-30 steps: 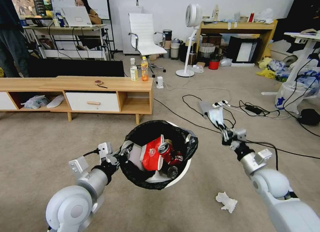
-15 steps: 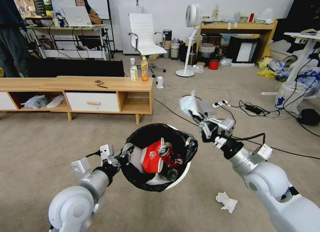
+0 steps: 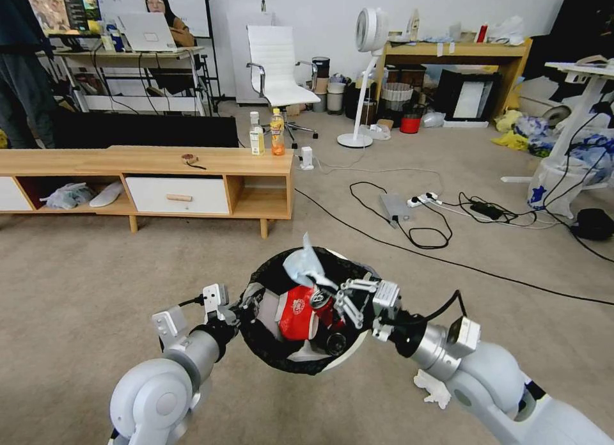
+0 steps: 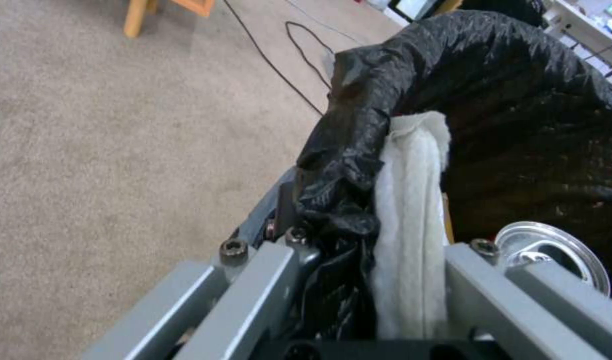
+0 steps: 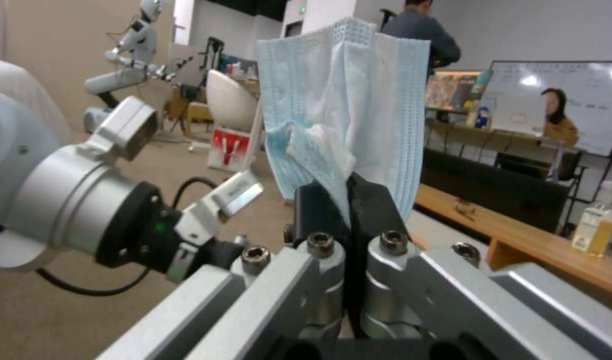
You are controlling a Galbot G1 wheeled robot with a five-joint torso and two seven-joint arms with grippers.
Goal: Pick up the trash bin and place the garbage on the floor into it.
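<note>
The left end effector (image 3: 246, 302) clamps the trash bin (image 3: 311, 317) by its rim, raised above the carpet, so the right end effector (image 3: 327, 285), pinching a blue face mask (image 3: 302, 266), can release it inside.

Left end effector (image 3: 246, 302) clamped; right end effector (image 3: 328, 287) clamped, arm reaching inward.

The right side of the trash bin's opening is hidden behind the right tool (image 3: 338, 299) and its wrist. A crumpled tissue (image 3: 427, 386) on the floor (image 3: 77, 285) is partly covered by the right forearm. In the left wrist view the bin's bottom is cut off by the left tool (image 4: 365, 280).
</note>
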